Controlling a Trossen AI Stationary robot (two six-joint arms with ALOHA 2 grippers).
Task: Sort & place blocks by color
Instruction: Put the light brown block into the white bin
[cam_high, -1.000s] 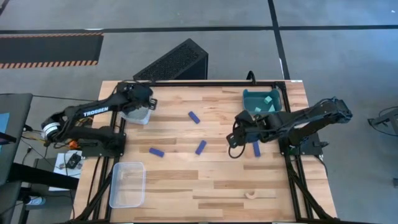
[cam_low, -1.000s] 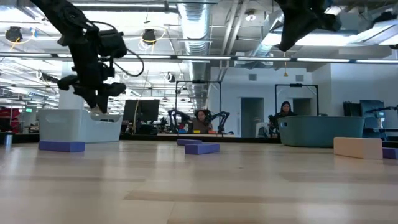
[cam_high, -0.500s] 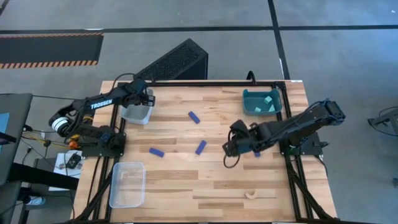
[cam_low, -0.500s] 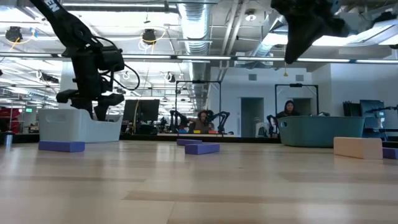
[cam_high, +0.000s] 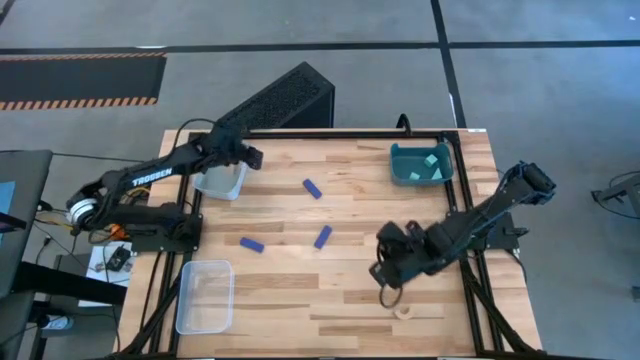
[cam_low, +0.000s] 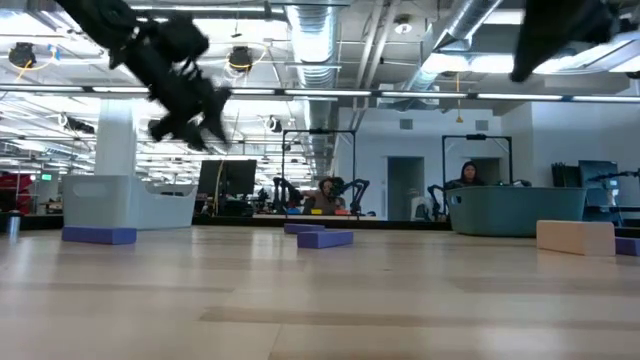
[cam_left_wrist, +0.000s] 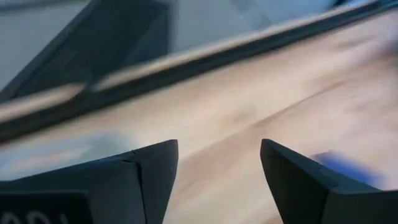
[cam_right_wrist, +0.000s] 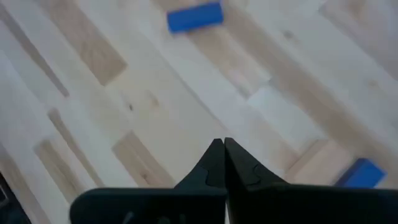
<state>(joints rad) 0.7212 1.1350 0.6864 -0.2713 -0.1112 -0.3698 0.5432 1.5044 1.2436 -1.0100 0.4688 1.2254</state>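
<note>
Cyan blocks sitting in teal bin; blue bars, tan block remaining mid-tabletop. Left hand open, empty; right hand closed, empty.

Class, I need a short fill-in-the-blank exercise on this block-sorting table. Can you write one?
1. The right claw is ____, with nothing in it.
2. The teal bin holds ____ cubes.
3. The left claw is ____, above the table beside the clear bin.
4. The tan block lies nearest the ____ claw.

Missing words: shut; cyan; open; right
</note>
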